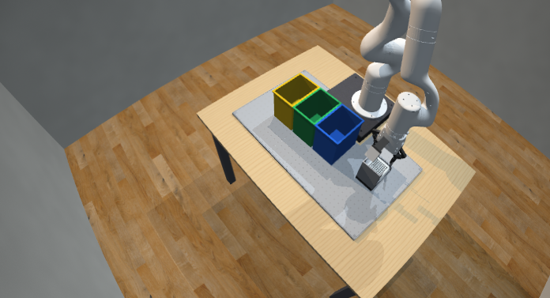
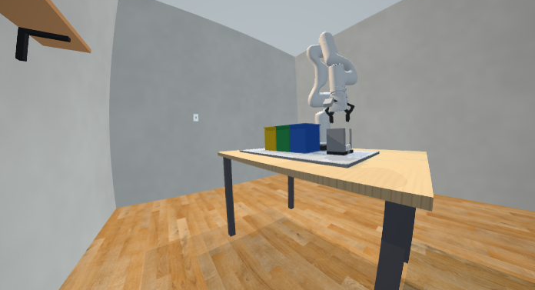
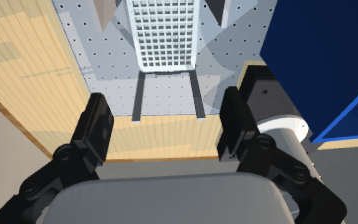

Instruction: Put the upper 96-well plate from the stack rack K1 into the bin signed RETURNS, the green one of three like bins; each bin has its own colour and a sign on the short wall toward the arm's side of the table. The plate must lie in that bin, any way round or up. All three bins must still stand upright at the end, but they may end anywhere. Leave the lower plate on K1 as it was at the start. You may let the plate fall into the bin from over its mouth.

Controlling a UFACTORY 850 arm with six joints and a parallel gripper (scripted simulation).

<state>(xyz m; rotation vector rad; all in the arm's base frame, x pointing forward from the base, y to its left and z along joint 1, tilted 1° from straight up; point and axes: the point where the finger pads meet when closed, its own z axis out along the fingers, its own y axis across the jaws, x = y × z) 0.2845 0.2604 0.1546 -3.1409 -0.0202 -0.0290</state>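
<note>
The gripper [image 3: 165, 120] hangs with its fingers spread wide and nothing between them, above the upper 96-well plate [image 3: 166, 31], which sits atop stack rack K1 [image 2: 335, 141]. Beyond stand the blue bin [image 1: 339, 134], then the green bin [image 1: 316, 111]; no sign or label can be read from any view.

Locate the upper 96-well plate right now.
The upper 96-well plate lies atop rack K1, on the perforated mat beside the blue bin in the top view, under the open claw.
</note>
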